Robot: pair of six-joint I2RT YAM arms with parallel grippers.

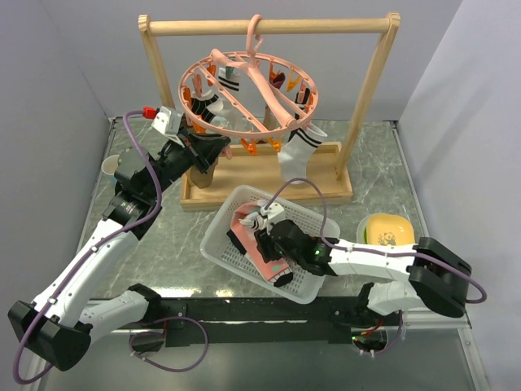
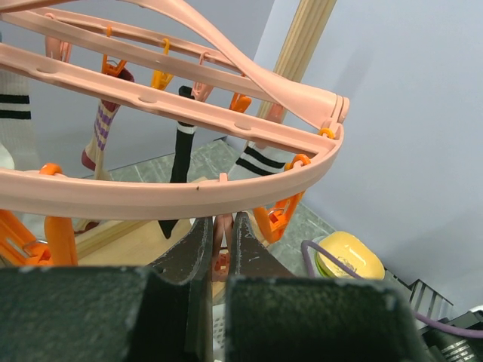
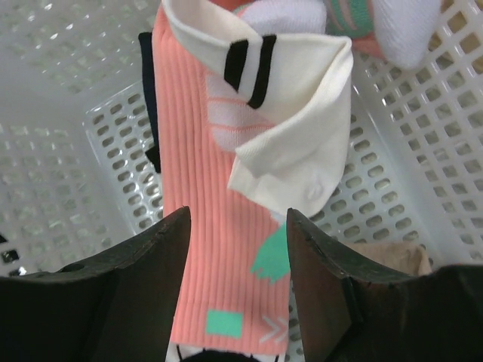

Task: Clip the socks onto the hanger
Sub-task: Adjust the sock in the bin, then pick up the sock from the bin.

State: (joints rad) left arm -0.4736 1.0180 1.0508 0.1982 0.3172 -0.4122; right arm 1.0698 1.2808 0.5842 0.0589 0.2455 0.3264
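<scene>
In the top view's upper centre, the hanger (image 2: 151,197) hangs from the rack (image 1: 269,26) with socks (image 1: 297,151) clipped on. The left fingers (image 2: 192,249) are closed, pinching a pink clip (image 2: 221,253) under its ring. The right fingers (image 3: 158,249) stand open over a pink sock (image 3: 196,188) in the basket (image 1: 213,244), lower centre.

white arms (image 1: 81,269), black joints (image 1: 440,277), purple cables (image 1: 124,124), apparently black fingers (image 3: 151,256).
</scene>
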